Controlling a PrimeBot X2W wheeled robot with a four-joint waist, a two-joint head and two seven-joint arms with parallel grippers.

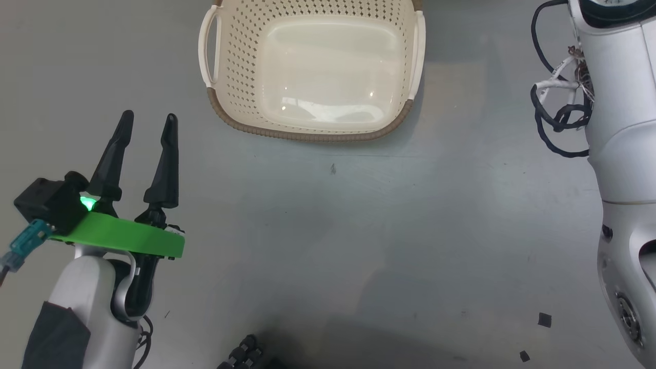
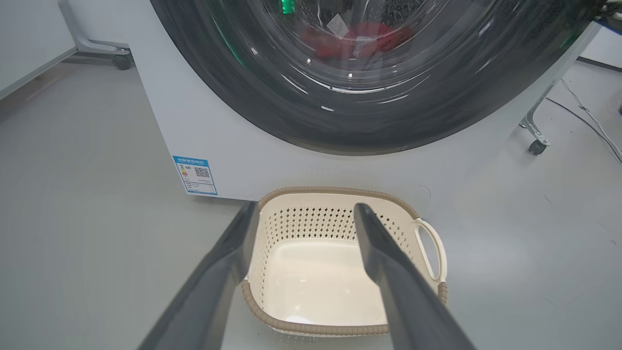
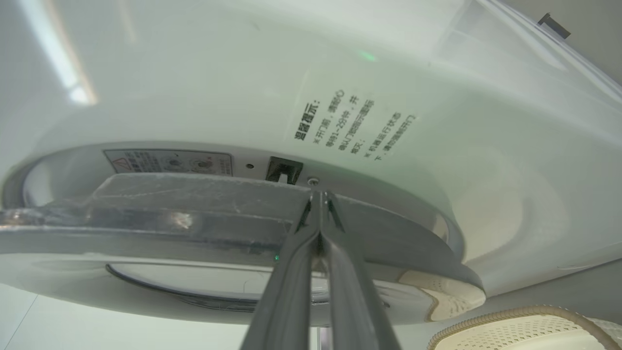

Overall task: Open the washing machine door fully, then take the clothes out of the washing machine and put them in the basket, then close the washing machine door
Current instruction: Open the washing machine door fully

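The washing machine (image 2: 233,155) is a white box with a blue label (image 2: 196,175). Its door (image 2: 272,97) has a wide black rim, and the red clothes (image 2: 359,39) show behind the glass. The cream basket (image 2: 335,192) stands empty on the floor in front of it. My left gripper (image 2: 306,208) hangs open short of the basket; in the head view this gripper (image 1: 149,118) is left of the basket (image 1: 307,136). My right gripper (image 3: 318,197) is shut, its tips at the narrow gap between the door's edge (image 3: 184,218) and the machine's white front (image 3: 243,73).
My right forearm (image 1: 620,102) with looped cables (image 1: 553,113) rises along the right edge. Wheeled frame legs (image 2: 534,141) and a floor cable (image 2: 593,121) lie right of the machine. Another castor (image 2: 116,58) sits at its left. Grey floor spreads around the basket.
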